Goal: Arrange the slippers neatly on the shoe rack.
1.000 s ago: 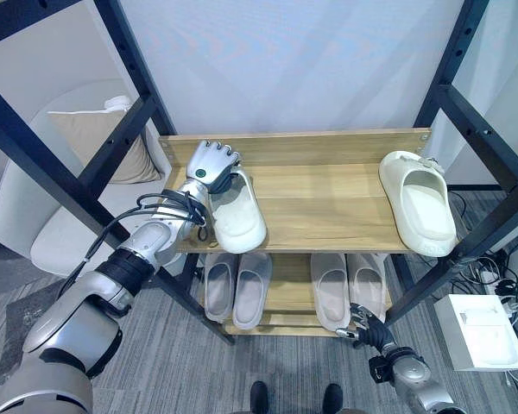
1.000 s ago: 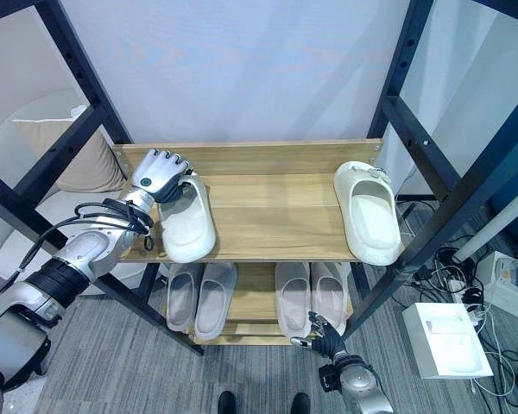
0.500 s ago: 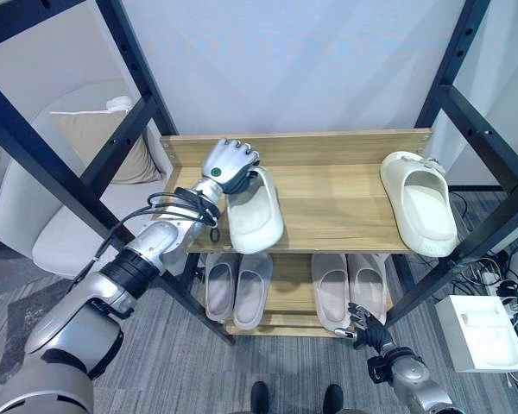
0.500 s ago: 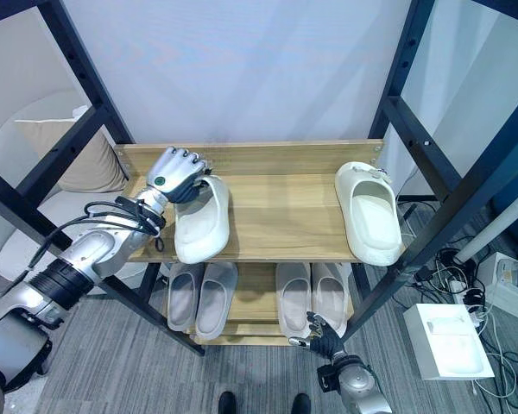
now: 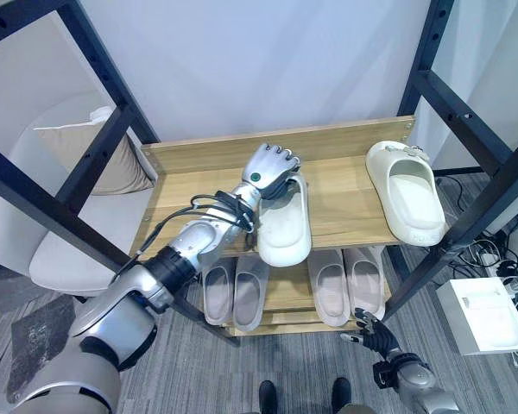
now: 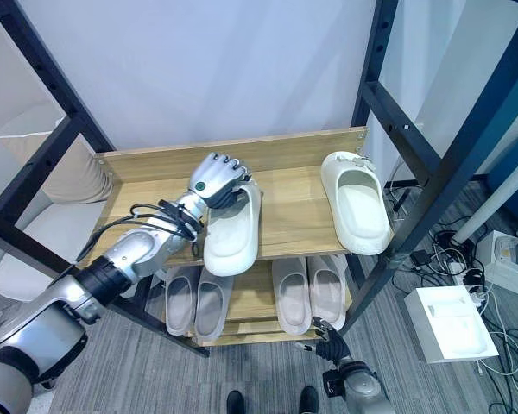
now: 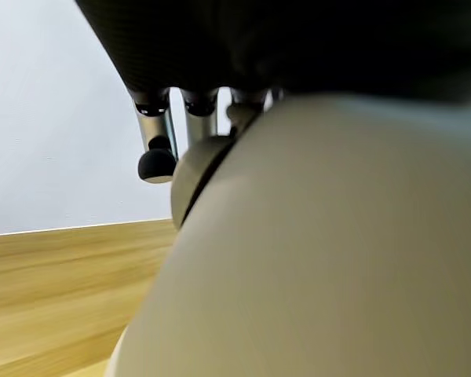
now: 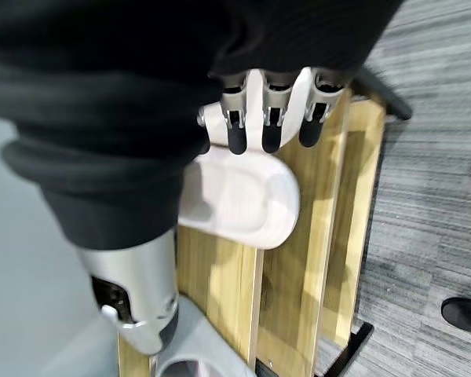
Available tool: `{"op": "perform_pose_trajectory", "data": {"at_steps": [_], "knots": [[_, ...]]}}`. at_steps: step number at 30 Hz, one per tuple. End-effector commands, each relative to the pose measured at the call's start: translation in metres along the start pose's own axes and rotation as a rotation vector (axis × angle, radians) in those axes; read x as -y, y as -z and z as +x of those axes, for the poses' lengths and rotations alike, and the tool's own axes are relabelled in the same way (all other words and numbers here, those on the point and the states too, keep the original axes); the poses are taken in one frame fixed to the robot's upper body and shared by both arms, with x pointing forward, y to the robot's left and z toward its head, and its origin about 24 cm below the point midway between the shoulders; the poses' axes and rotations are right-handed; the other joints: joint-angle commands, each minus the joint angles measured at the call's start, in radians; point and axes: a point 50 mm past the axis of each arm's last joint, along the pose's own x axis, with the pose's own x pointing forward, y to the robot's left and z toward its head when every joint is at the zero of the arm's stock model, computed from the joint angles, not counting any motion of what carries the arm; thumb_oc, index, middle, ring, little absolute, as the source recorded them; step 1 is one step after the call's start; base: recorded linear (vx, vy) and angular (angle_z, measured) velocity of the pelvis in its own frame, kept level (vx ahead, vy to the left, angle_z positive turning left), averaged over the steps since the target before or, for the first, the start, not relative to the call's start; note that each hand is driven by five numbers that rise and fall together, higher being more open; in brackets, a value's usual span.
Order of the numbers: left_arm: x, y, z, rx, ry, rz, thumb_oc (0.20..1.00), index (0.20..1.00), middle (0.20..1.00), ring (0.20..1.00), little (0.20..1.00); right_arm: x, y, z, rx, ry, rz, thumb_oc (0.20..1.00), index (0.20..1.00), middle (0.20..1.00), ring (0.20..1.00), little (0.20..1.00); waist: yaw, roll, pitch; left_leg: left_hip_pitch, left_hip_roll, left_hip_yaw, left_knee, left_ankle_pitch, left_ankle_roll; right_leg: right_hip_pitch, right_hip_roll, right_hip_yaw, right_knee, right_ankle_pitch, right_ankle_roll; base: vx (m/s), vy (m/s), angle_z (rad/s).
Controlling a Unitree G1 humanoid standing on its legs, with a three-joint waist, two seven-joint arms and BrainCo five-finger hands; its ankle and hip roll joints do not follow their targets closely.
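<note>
The cream slipper [image 5: 284,226] lay on the top shelf [image 5: 198,185] of the shoe rack [image 6: 147,177], about mid-shelf, heel overhanging the front edge and pointing at the robot. The left hand [image 5: 270,166] was on its toe end, fingers curled over the rim and clamped on it; in the left wrist view the slipper's pale body sat right under the fingers [image 7: 157,161].

Its partner, the second cream slipper [image 5: 406,192], stood at the right end of the same shelf, toe to the back board, heel to the front, well apart from the held one.

Lower shelf [image 6: 259,319]: two grey pairs [image 5: 233,289] [image 5: 350,280], each side by side, toes to the back. These looked already in order.

The right hand [image 5: 369,330] hung low, near the front of the lower shelf, fingers loosely bent and holding nothing.

Judgement: task partly done. Lower shelf tidy; the top pair not yet together. What remained, by the look of it, was bringing the held slipper alongside its mate, pushing it fully onto the board and letting go.

Beside the rack, a pale chair with a beige cushion [image 5: 95,155].
</note>
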Motion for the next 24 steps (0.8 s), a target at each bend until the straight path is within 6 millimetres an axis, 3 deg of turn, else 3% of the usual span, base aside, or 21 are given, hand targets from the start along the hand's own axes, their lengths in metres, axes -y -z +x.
{"op": "perform_pose_trajectory", "data": {"at_steps": [1, 9, 21, 22, 23, 24], "knots": [[-0.031, 0.016, 0.037, -0.043, -0.106, 0.089, 0.200, 0.200, 0.200, 0.200, 0.200, 0.004, -0.040, 0.006, 0.181, 0.016, 0.038, 1.000, 1.000, 1.000, 1.000, 1.000, -0.031, -0.043, 0.047, 0.088, -0.030, -0.006, -0.008, -0.103, -0.013, 0.047, -0.032, -0.006, 0.001, -0.058, 0.092, 0.02, -0.016, -0.09], [-0.035, 0.026, 0.047, -0.121, -0.117, 0.090, 0.200, 0.200, 0.200, 0.200, 0.200, 0.005, -0.044, 0.007, 0.196, 0.024, 0.041, 1.000, 1.000, 1.000, 1.000, 1.000, -0.053, -0.039, 0.044, 0.086, -0.026, 0.014, -0.008, -0.107, -0.015, 0.033, -0.024, 0.021, 0.001, -0.059, 0.090, 0.03, -0.019, -0.14], [-0.030, 0.015, 0.055, -0.129, -0.107, 0.020, 0.200, 0.200, 0.200, 0.200, 0.200, 0.005, -0.044, 0.007, 0.193, 0.031, 0.057, 1.000, 1.000, 1.000, 1.000, 1.000, -0.063, -0.042, 0.039, 0.096, -0.016, 0.028, -0.008, -0.111, -0.021, 0.037, -0.013, 0.026, 0.001, -0.068, 0.085, 0.01, -0.010, -0.03], [-0.028, 0.015, 0.054, -0.135, -0.094, 0.017, 0.793, 0.793, 0.793, 0.793, 0.793, 0.005, -0.043, 0.007, 0.191, 0.031, 0.057, 1.000, 1.000, 1.000, 1.000, 1.000, -0.062, -0.041, 0.039, 0.097, -0.014, 0.027, -0.008, -0.111, -0.021, 0.039, -0.014, 0.025, 0.001, -0.069, 0.084, 0.00, 0.000, 0.00], [-0.028, 0.015, 0.054, -0.135, -0.094, 0.016, 1.000, 1.000, 1.000, 1.000, 1.000, 0.005, -0.043, 0.007, 0.190, 0.031, 0.058, 1.000, 1.000, 1.000, 1.000, 1.000, -0.062, -0.041, 0.039, 0.097, -0.014, 0.027, -0.008, -0.111, -0.021, 0.039, -0.013, 0.025, 0.001, -0.069, 0.084, 0.00, 0.000, 0.00], [-0.026, 0.016, 0.053, -0.138, -0.080, 0.015, 1.000, 1.000, 1.000, 1.000, 1.000, 0.005, -0.042, 0.007, 0.188, 0.031, 0.060, 1.000, 1.000, 1.000, 1.000, 1.000, -0.060, -0.041, 0.038, 0.097, -0.014, 0.025, -0.008, -0.111, -0.022, 0.040, -0.013, 0.023, 0.001, -0.070, 0.084, 0.00, 0.000, 0.00]]}}
